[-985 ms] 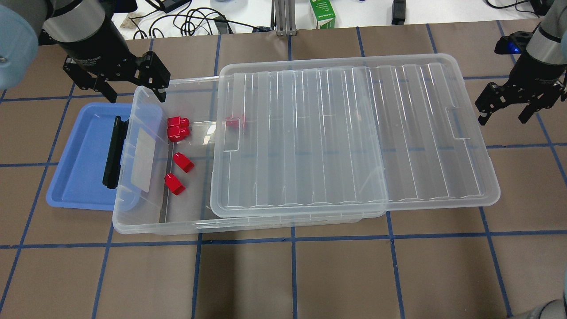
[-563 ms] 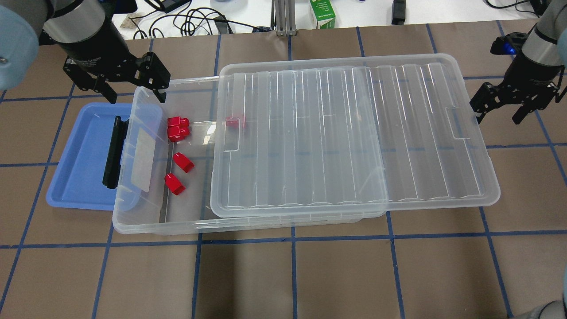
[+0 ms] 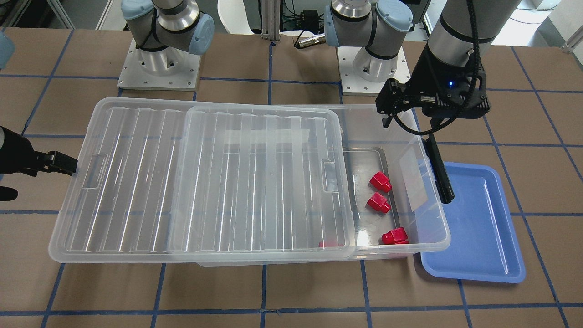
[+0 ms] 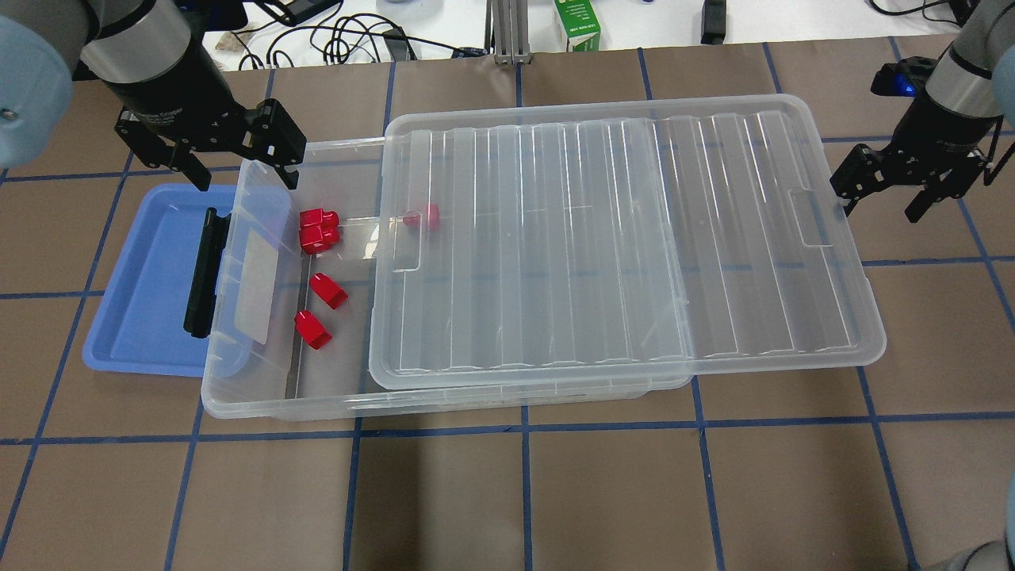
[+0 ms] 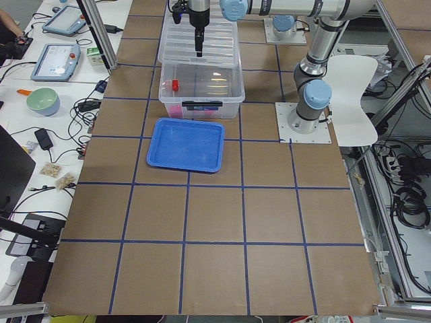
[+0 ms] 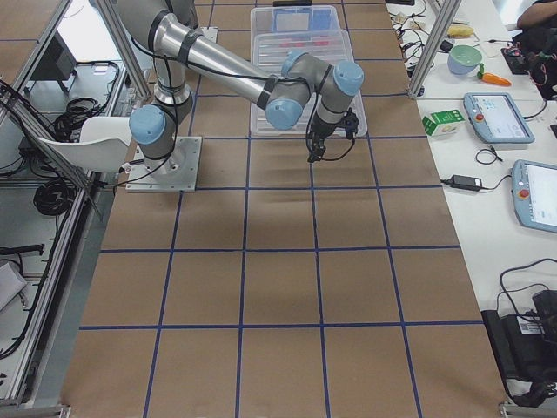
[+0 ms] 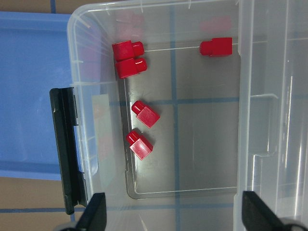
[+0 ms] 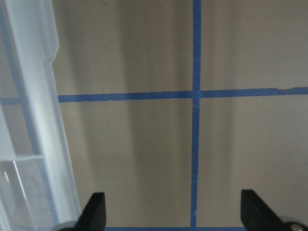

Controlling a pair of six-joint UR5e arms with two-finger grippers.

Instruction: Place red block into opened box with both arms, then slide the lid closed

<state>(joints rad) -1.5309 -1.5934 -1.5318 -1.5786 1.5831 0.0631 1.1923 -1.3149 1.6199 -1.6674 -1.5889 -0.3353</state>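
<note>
The white lettering on the body of the left tool [image 4: 242,170] and the print on the green carton [image 4: 576,24] beyond the counter [image 4: 523,492] are too small to read. The frosted patch [image 4: 255,285] on the end wall of the box [image 4: 238,400] carries no writing.

The left tool hangs with its fingers spread wide, holding nothing, over the far corner of the box's uncovered end. Five red blocks [image 4: 327,289] lie on the box floor there, one of them partly under the edge of the lid [image 4: 618,238]. The lid covers the rest of the box and overhangs its other end.

The right tool [image 4: 882,205], also spread and holding nothing, sits just beside the lid's overhanging short end; whether they touch cannot be told. The box's uncovered end overlaps a blue tray [image 4: 151,277], and a black latch [image 4: 202,274] sits on that wall. Brown counter with blue tape lines runs along the near side.
</note>
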